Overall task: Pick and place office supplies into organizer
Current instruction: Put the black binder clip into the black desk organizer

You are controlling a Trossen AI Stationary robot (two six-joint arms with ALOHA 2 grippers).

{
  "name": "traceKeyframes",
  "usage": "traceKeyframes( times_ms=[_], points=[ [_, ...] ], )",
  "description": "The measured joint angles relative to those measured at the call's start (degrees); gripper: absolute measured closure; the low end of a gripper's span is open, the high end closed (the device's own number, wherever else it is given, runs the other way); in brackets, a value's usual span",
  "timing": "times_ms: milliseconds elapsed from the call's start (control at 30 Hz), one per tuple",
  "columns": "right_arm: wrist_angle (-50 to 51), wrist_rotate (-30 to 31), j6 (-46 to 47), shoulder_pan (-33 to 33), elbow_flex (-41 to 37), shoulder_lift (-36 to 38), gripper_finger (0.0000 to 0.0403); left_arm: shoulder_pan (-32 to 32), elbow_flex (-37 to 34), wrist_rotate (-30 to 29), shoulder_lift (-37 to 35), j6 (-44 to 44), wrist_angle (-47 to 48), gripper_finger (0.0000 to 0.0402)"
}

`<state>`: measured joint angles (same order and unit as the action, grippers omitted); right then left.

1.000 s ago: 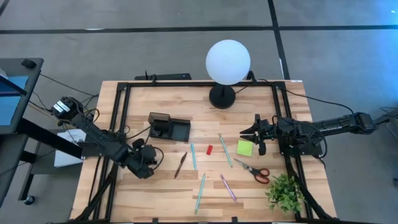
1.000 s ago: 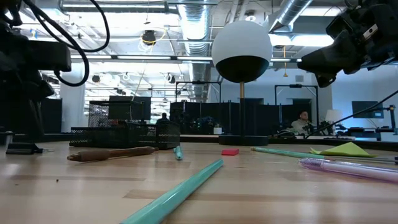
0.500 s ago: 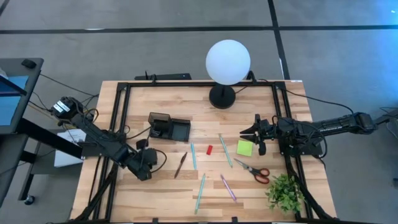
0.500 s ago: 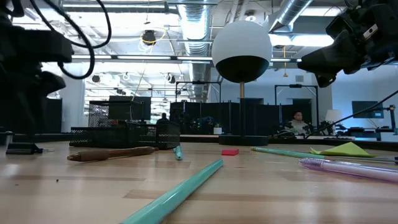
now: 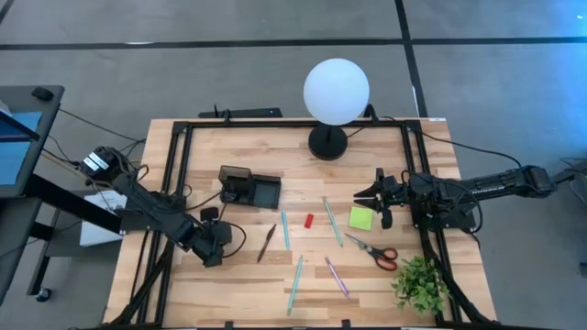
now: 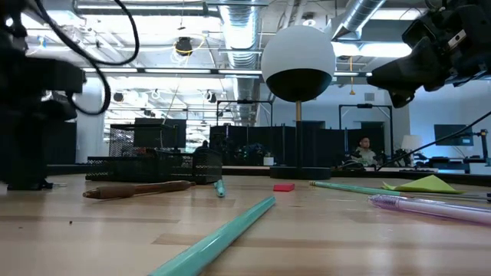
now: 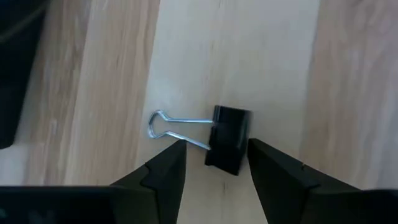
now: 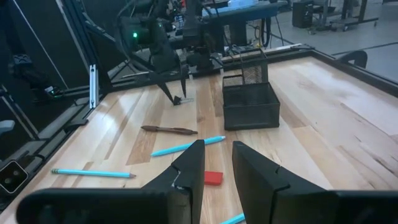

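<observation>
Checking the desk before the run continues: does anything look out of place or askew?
Nothing is damaged or spilled. Pens, scissors and sticky pad lie scattered outside the organizer. A binder clip lies on its side between the left end effector's open fingers.

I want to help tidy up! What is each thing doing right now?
left hand: open, fingers either side of binder clip
binder clip: lying on the table, not gripped
right hand: slightly open, empty, raised
scissors: shut, lying flat
organizer: upright on the table
</observation>
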<state>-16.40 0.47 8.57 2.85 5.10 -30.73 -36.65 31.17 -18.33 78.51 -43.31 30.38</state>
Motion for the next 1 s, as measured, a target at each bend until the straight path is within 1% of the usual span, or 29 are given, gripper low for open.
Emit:
traceKeyframes(
  times_ms=[133,533,633,767,867,1000],
  points=[
    [0.0,0.0,0.01,0.0,0.0,-0.01,0.0326,-0.1,0.18,-0.48,2.26,0.03,-0.61,0.0232],
    [0.02,0.0,-0.01,0.0,0.0,-0.01,0.0326,-0.03,0.01,-1.02,2.53,0.03,-1.59,0.0237],
    [0.02,-0.01,-0.01,0.0,0.0,-0.01,0.0326,-0.03,-0.01,-0.7,2.57,0.0,-1.8,0.0259],
    [0.02,0.0,-0.01,0.0,0.0,-0.01,0.0326,-0.05,-0.01,-0.55,2.59,-0.59,-1.97,0.0305],
    [0.02,0.0,-0.01,0.0,0.0,-0.01,0.0326,0.03,-0.11,-2.09,2.75,-2.19,-2.69,0.0336],
    [0.02,0.0,-0.01,0.0,0.0,-0.01,0.0326,0.05,0.21,-3.96,2.8,-5.01,-3.61,0.0357]
  ],
)
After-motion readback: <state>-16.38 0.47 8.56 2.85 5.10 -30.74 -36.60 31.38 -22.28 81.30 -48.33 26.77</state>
